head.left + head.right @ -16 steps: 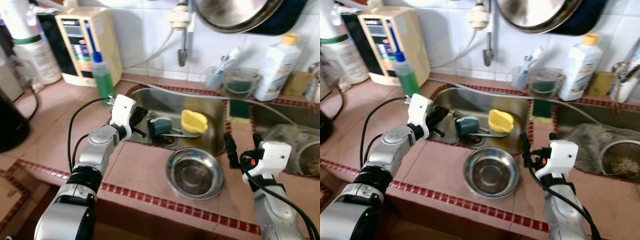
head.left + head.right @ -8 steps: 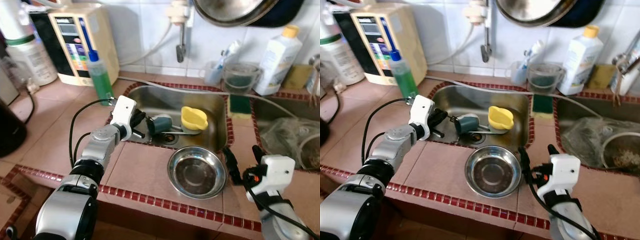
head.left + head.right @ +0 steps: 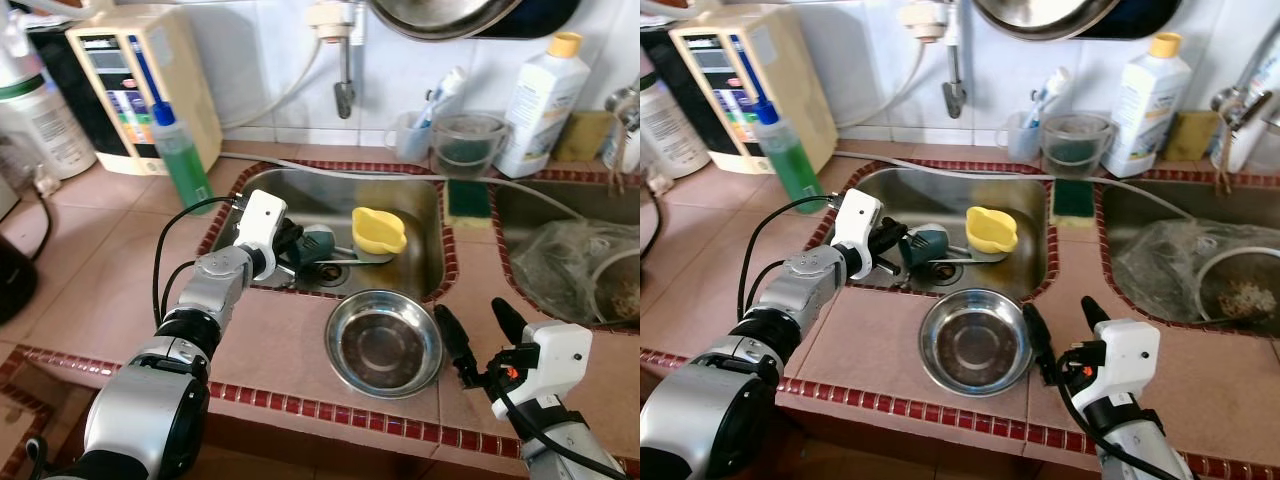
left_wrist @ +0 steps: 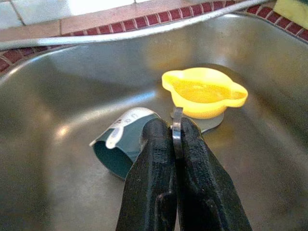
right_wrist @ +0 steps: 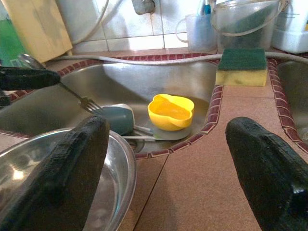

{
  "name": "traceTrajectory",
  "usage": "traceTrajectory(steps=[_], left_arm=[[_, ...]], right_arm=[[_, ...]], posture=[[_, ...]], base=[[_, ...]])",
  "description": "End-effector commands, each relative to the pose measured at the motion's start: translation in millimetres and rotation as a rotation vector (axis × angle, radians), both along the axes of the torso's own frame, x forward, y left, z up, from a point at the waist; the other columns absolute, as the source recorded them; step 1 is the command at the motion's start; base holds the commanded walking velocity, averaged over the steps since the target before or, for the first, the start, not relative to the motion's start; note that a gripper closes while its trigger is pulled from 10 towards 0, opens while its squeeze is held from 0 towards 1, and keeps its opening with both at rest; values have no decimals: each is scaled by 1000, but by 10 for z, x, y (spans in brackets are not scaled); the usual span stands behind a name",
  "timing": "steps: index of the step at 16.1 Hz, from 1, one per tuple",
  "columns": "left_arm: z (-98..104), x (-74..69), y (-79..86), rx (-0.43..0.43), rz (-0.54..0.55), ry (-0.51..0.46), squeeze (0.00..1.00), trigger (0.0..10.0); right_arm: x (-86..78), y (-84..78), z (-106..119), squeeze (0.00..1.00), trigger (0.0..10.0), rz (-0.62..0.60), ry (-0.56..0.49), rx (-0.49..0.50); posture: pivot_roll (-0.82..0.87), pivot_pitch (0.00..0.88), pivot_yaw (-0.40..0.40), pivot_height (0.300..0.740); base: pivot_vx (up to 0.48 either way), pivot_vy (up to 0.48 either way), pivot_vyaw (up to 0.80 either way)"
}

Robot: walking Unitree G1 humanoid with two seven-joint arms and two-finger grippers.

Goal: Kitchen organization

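**Holding a fork over the sink**

Starting nearest, we see the right gripper point(image 3: 478, 338) low at the counter's point(image 3: 110, 290) front edge, its two black fingers point(image 5: 72, 163) spread wide and holding nothing. One finger lies just beside the rim of the steel bowl point(image 3: 385, 344), which sits upright on the tiles between the counter edge and the sink point(image 3: 425, 215).

Beyond the bowl, the left gripper point(image 4: 174, 139) reaches over the sink's near left rim. Its fingers are pressed together on the handle of a fork point(image 5: 79, 98), whose tines point toward the teal cup point(image 4: 120, 142). We cannot tell whether the tines touch it. The cup lies on its side on the sink floor near the drain. Just beside it, the yellow cup point(image 3: 379, 229) sits upright on a flat grey piece.

Farther back, a green bottle point(image 3: 180, 160) stands on the counter left of the sink, and a sponge point(image 3: 467, 198) rests on the ledge right of it. At the wall stand a white bottle point(image 3: 540, 92) and a clear tub point(image 3: 466, 143).
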State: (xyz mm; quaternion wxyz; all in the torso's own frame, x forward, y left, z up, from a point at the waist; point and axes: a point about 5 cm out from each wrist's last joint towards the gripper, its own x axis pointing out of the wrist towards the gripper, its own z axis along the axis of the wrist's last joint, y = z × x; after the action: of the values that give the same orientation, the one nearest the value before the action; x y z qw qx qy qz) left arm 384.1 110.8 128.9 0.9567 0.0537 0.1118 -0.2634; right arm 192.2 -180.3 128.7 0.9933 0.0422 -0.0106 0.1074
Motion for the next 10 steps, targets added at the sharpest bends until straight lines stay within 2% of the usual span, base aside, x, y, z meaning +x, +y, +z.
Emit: traceTrajectory(steps=[1, 5, 6, 7, 10], left_arm=[[35, 27, 40, 16, 16, -7, 0, 10000], [34, 34, 43, 2, 24, 8, 0, 10000], [31, 33, 43, -3, 21, 13, 835, 10000], [29, 33, 44, -6, 20, 16, 1000, 10000], [30, 35, 49, -6, 20, 19, 1000, 10000]], right_arm=[[-31, 52, 14, 0, 10000, 32, 6, 7], [-39, 76, -2, 0, 10000, 43, 14, 9], [-36, 77, -1, 0, 10000, 44, 14, 9], [-34, 77, 0, 0, 10000, 44, 13, 8], [-10, 90, -1, 0, 10000, 49, 10, 8]], posture=[[-300, 55, 134, 740], [-299, 53, 135, 740], [-298, 51, 135, 740], [-298, 49, 135, 740], [-295, 40, 132, 740]], base=[[0, 0, 0], [0, 0, 0], [0, 0, 0], [0, 0, 0], [0, 0, 0]])
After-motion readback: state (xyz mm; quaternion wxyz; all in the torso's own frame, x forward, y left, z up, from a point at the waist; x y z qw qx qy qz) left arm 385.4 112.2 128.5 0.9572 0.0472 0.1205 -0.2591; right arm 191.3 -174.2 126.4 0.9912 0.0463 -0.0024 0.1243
